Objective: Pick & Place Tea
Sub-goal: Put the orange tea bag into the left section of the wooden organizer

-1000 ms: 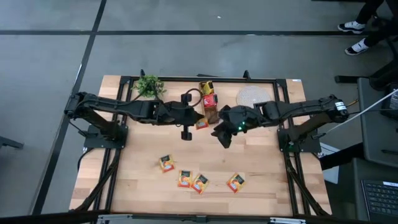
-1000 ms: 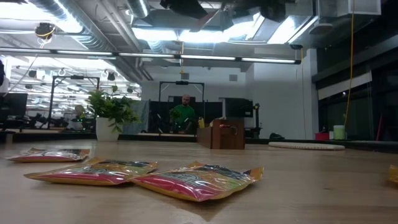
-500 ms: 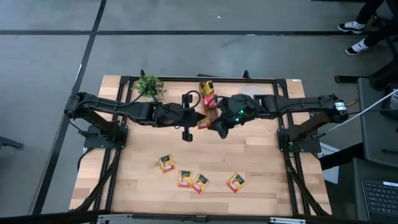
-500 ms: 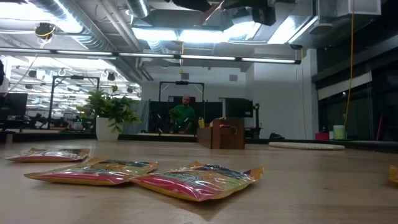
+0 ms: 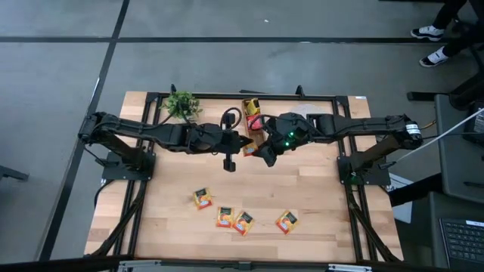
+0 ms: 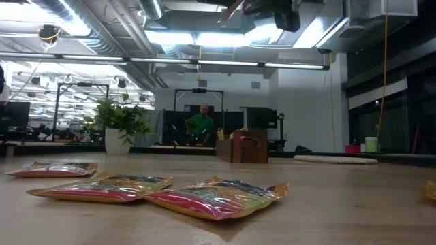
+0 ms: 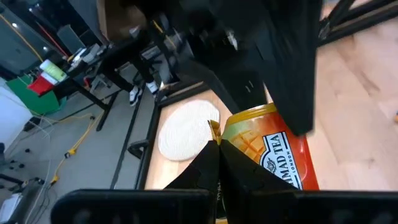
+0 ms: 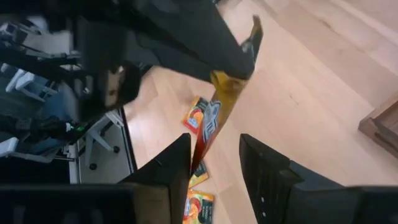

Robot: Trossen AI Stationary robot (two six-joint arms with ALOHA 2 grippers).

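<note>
My left gripper is shut on one orange-yellow tea sachet held up over the table's middle. My right gripper is open, one finger on either side of that sachet's lower part, seen edge-on. I cannot tell whether a right finger touches it. Several more tea sachets lie flat on the near part of the table. A wooden box holding sachets stands at the far middle. My left gripper pinches the sachet's upper edge between its two shut fingers. It comes from the table's left, slanting a little downward. The sachet hangs below the fingers, clear of the table, one flat face toward the left wrist camera.
A small potted plant stands at the far left, and a round pale mat lies at the far right under my right arm. The low view shows loose sachets in front, with a person far behind the table.
My right gripper has moved toward the table's left and far edge, up to the sachet held by my left gripper, and has rolled a little. The left gripper and the sachet have stayed where they were.
</note>
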